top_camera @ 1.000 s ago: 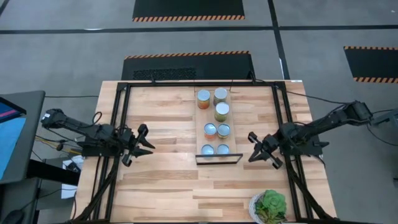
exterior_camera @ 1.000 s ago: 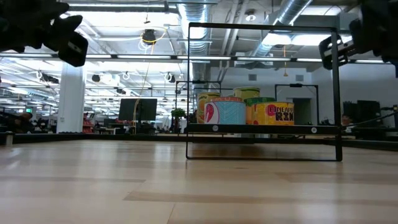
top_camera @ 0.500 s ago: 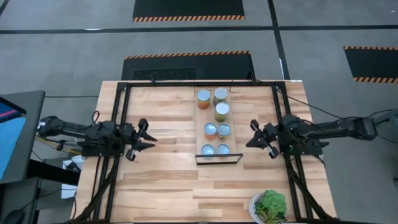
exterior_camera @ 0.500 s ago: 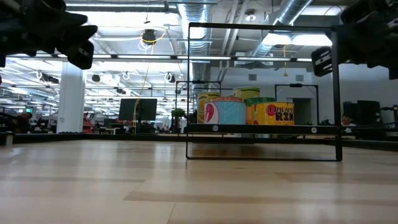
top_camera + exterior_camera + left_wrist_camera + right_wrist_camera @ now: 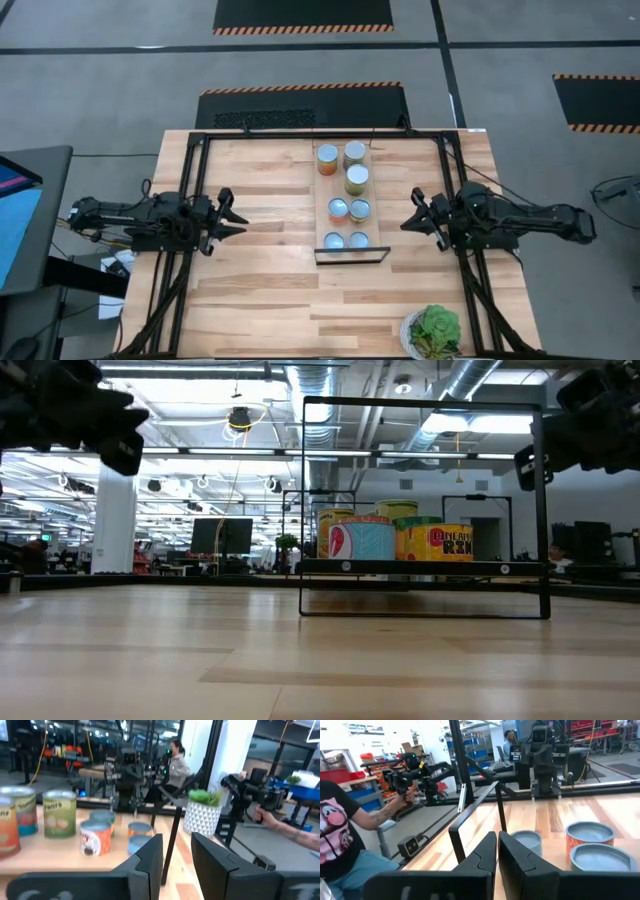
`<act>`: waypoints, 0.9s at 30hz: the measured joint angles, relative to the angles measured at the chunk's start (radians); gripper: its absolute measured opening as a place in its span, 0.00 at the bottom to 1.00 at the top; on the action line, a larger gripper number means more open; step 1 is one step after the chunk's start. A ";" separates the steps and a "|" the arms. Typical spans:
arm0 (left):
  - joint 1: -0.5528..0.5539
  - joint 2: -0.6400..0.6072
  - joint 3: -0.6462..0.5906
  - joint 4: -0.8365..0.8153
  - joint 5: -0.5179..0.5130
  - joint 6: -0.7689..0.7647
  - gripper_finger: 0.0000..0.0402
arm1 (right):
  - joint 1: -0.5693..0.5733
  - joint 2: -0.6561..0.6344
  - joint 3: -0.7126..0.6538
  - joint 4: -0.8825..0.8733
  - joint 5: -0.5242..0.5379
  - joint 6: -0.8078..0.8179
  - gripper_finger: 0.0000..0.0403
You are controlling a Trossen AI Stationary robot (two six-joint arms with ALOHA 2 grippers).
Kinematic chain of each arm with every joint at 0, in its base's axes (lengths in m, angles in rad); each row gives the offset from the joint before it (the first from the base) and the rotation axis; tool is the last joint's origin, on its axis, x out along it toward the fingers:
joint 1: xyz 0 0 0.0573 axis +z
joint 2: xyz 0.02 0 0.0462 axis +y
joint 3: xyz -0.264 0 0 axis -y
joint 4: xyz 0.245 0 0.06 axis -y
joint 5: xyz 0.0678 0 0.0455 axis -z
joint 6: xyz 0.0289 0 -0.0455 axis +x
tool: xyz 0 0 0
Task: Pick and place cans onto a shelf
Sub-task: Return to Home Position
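While both arms hang clear of the shelf [image 5: 331, 186], all seven cans [image 5: 356, 179] stand on its board, in a loose double row from the far end to the black bracket end. The left gripper [image 5: 232, 212] sits well off the shelf's left side, fingers slightly parted and empty. The right gripper [image 5: 410, 210] hovers off the shelf's right side (nearer than its twin), fingers closed on nothing.

I am holding my left tool [image 5: 232, 212] and right tool [image 5: 410, 212] over the worktop [image 5: 260, 300], flanking the shelf [image 5: 375, 200] carrying seven cans [image 5: 357, 180].
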 joint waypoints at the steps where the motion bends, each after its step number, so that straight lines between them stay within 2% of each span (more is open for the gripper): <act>1: 0.000 -0.015 0.001 -0.031 -0.001 0.000 0.23 | -0.001 -0.018 0.000 -0.021 0.000 -0.003 0.11; 5: 0.000 -0.044 0.001 -0.155 -0.009 -0.034 0.23 | -0.001 -0.057 0.000 -0.052 0.001 -0.006 0.11; 9: 0.000 -0.036 0.003 -0.163 -0.039 -0.083 0.23 | -0.001 -0.065 0.000 -0.061 0.001 0.001 0.11; 27: 0.000 -0.035 0.004 -0.174 -0.090 -0.069 0.23 | -0.001 -0.064 0.000 -0.145 0.004 0.004 0.11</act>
